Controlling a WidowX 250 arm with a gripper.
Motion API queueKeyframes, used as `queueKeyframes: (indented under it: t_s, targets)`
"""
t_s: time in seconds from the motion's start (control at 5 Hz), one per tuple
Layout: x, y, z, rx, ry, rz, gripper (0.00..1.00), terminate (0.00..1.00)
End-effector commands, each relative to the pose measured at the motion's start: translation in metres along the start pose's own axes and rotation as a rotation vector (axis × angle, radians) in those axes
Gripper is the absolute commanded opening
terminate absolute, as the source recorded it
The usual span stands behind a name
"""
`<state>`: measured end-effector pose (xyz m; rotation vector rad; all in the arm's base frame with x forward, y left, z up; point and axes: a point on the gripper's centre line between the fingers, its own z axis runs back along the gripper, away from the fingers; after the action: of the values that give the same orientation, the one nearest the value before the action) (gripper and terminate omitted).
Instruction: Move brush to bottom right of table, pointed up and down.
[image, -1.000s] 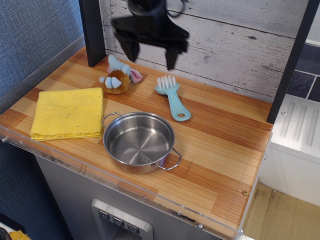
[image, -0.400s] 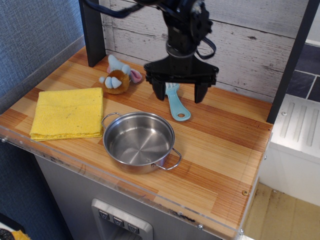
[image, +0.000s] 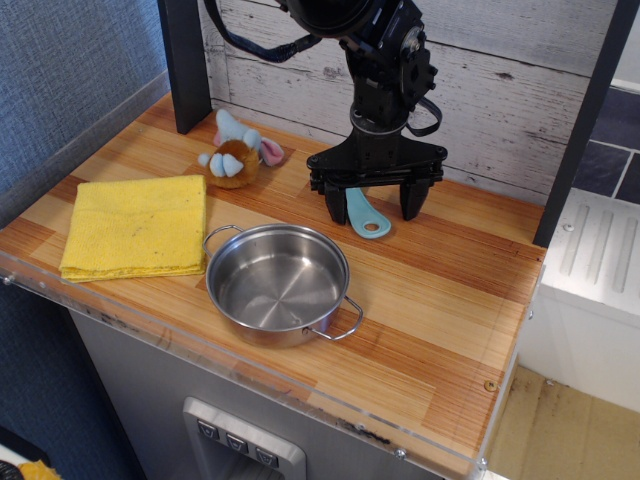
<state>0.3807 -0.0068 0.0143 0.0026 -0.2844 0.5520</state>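
Now the gripper (image: 373, 208) hangs vertically, fingers (image: 336, 207) spread astride the brush (image: 366, 217).

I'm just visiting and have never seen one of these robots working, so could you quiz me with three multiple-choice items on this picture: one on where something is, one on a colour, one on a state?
1. Where is the tool?
A. over the brush
B. inside the pot
C. over the cloth

2. What colour is the cloth?
A. red
B. yellow
C. black

3. How do the tool's fingers stand?
A. clamped together
B. spread apart
C. out of view

Answers:
1 A: only the turquoise handle end shows beneath it.
2 B: it is plainly yellow.
3 B: the two black fingers stand on either side of the handle.
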Motion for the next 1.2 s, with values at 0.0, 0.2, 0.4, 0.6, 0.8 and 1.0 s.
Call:
queueKeyframes:
  t_s: [0.0,0.2,0.4,0.6,0.8,1.0]
  targets:
    - [0.017,0.010,0.011,0.007,-0.054,0.005,0.00,0.00]
    - [0.015,0.013,0.015,0.011,-0.056,-0.003,0.00,0.00]
    - [0.014,0.013,0.022,-0.002,-0.057,-0.019,0.00,0.00]
    - [0.016,0.010,0.034,-0.014,-0.072,-0.005,0.00,0.00]
    - [0.016,0.004,0.046,-0.045,-0.091,0.016,0.00,0.00]
    - [0.016,-0.003,0.063,-0.060,-0.108,0.025,0.00,0.00]
